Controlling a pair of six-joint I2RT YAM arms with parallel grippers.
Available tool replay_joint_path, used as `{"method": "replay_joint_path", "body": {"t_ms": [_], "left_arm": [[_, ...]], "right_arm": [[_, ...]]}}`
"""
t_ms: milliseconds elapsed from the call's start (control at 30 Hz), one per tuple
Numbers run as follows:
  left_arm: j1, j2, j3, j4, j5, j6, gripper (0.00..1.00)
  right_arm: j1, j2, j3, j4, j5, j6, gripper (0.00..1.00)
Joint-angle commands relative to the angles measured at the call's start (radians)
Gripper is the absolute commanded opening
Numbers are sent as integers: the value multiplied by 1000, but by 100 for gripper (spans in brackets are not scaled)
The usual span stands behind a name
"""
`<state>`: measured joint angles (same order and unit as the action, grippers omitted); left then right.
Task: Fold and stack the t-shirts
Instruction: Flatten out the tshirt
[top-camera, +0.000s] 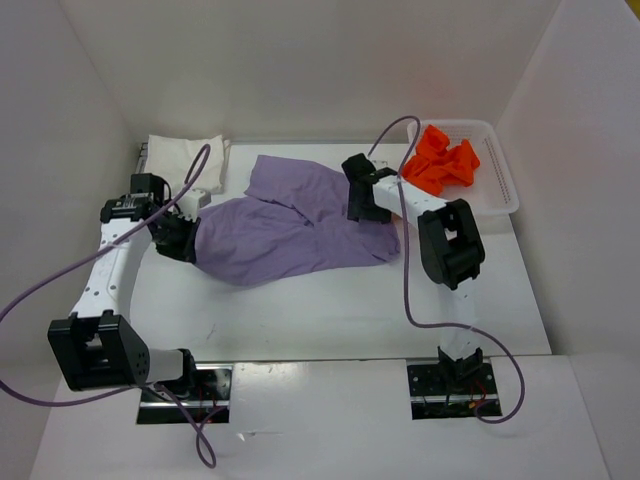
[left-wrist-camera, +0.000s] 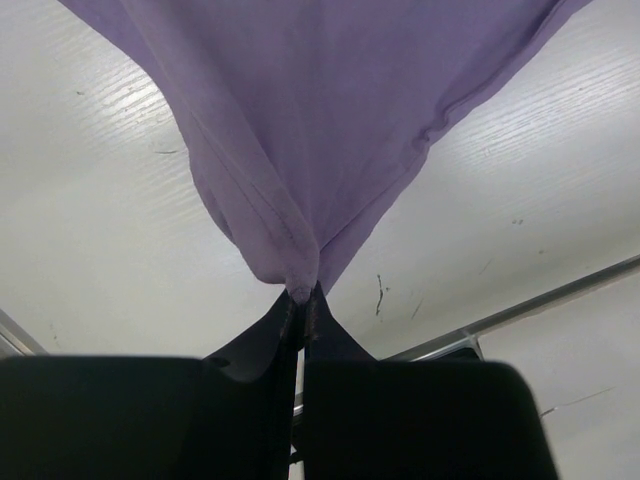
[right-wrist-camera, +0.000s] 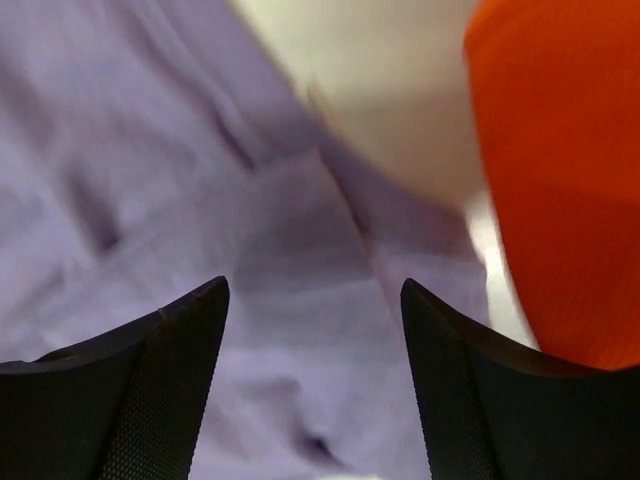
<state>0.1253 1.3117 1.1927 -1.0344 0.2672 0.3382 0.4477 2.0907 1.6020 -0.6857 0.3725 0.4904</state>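
Lavender t-shirt (top-camera: 300, 225) lies crumpled across the middle of the white table (top-camera: 300, 310), spread from the left arm to the right arm. One sleeve or corner reaches toward the far edge.

The left pincer (top-camera: 180, 235) sits at the shirt's left end. In the left wrist view its two black fingers (left-wrist-camera: 270, 340) are pressed together on a pinched fold of the lavender cloth, which fans out from the tips and hangs a little above the table.

The right pincer (top-camera: 362, 200) is over the shirt's far right part. In the right wrist view its fingers (right-wrist-camera: 170, 380) stand wide apart with wrinkled lavender cloth below and between them, and nothing is gripped. I cannot tell whether the tips touch the cloth.

A white t-shirt (top-camera: 180, 158) rests folded at the far left corner of the table, just beyond the left pincer. A purple cable (top-camera: 195, 175) from the left arm crosses over it.

An orange t-shirt (top-camera: 445, 165) sits bunched in a white mesh basket (top-camera: 500, 190) at the far right, close beside the right pincer; it shows as a blurred orange mass at the right of the right wrist view.

A second purple cable (top-camera: 408, 290) loops from the right wrist down to that arm's base. White walls close in the table on three sides.
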Motion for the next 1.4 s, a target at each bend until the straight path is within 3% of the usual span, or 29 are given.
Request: {"method": "replay_joint_path", "body": {"t_ms": [0,233,400,500,900,1033,1067,1233,1300,1367], "left_arm": [[-4,27,38,-1,-29,10,0],[-4,40,38,-10,-29,10,0],[-4,50,47,-10,-48,10,0],[-4,50,47,-10,-48,10,0],[-4,50,38,-10,-48,10,0],[-4,50,28,-10,-48,10,0],[-4,50,28,-10,-48,10,0],[-4,50,28,-10,-39,10,0],[-4,50,18,-10,-48,10,0],[-4,50,18,-10,-48,10,0]], "right_arm": [[-14,49,117,61,49,-32,75],[-32,161,219,63,-9,-59,82],[-41,203,245,54,-18,-59,73],[-41,157,202,81,-8,-49,62],[-41,-27,26,92,-7,-21,60],[-41,-26,6,110,-7,-21,36],[-41,-26,6,110,-18,-21,26],[-41,-1,26,121,-18,-12,6],[-41,-1,26,121,-18,-12,6],[-41,-1,44,121,-18,-21,14]]}}
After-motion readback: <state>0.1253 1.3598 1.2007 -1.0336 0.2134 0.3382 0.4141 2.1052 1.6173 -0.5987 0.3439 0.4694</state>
